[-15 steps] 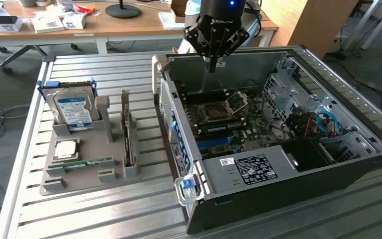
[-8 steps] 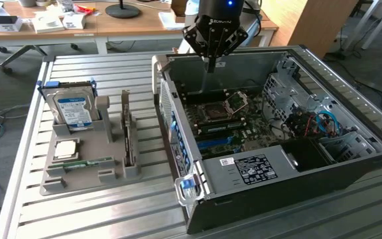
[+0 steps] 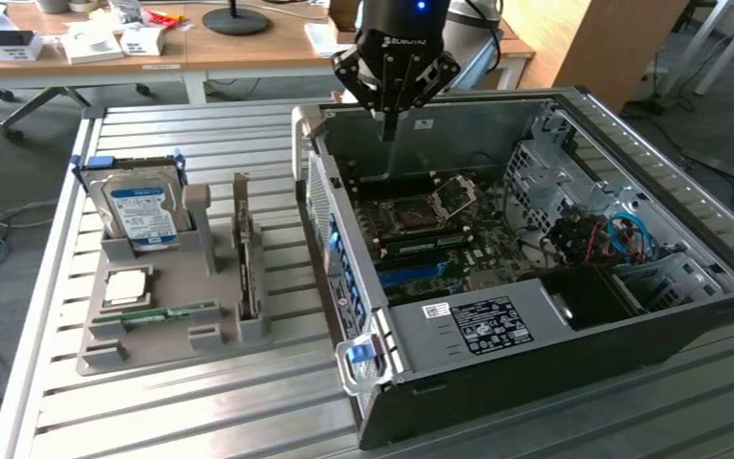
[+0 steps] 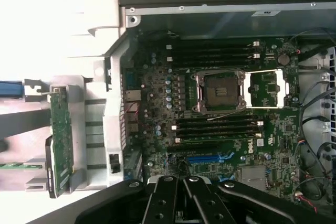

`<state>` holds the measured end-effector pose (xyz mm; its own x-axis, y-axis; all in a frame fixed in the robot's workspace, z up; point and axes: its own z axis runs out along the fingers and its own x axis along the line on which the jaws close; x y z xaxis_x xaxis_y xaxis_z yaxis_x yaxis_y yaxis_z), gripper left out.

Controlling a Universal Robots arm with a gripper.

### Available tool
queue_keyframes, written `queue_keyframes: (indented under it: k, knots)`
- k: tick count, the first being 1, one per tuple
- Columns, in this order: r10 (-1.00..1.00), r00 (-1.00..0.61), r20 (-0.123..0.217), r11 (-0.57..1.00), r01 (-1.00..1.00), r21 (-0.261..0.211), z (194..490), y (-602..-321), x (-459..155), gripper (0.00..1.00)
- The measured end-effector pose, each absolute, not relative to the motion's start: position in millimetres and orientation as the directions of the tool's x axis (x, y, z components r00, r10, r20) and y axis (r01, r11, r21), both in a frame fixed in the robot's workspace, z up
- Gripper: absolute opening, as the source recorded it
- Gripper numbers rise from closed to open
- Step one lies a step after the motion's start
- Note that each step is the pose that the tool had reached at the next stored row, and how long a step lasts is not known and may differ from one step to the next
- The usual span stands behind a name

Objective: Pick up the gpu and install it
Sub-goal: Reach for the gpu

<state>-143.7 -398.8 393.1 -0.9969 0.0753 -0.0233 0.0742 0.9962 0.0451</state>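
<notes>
Well, the thin gpu (image 3: 245,251) stands edge-on in its gray holder (image 3: 157,339), face hidden. The black gripper (image 3: 390,124) is squeezed closed, empty, over the metal case (image 3: 572,378).

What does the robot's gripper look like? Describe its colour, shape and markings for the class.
The gripper is black, with jointed links tapering to a narrow tip. Its body carries small white lettering, and a blue light glows on the wrist above. The wrist view shows round pins at the link joints.
</notes>
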Motion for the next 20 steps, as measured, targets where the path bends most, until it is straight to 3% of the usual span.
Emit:
queue_keyframes:
  k: [20]
  knots:
    - [0.075,-0.997,-0.023,0.996,0.074,0.045,392,-397,-213,0.11]
